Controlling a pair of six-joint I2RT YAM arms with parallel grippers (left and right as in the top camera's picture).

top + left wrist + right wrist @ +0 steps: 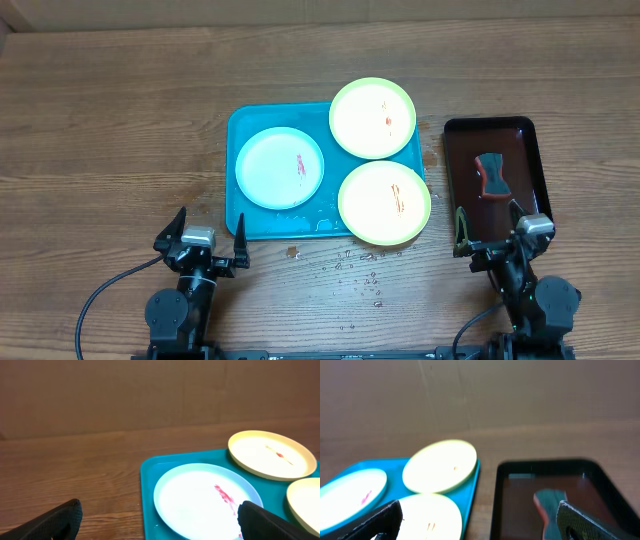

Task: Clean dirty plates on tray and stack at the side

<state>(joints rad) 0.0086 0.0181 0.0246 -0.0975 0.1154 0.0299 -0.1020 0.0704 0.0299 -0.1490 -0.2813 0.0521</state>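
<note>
The three plates lie face-up on the turquoise tray [240, 222]. The blue-rimmed plate [280, 167] sits at its left, the far green-rimmed plate [373, 118] overhangs the far right corner, and the near green-rimmed plate [385, 203] overhangs the near right corner. I judge them light, stiff, thin plastic. Droplets [360, 270] on the worktop [100, 150] suggest slippery surfaces, so take hold at a raised rim, preferably an overhanging one. My left jaws are released and empty, near the tray's near left corner, with the blue-rimmed plate just ahead. My right jaws, likewise released, hover over the near end of the dark tray [455, 140], beside the near green-rimmed plate.
</note>
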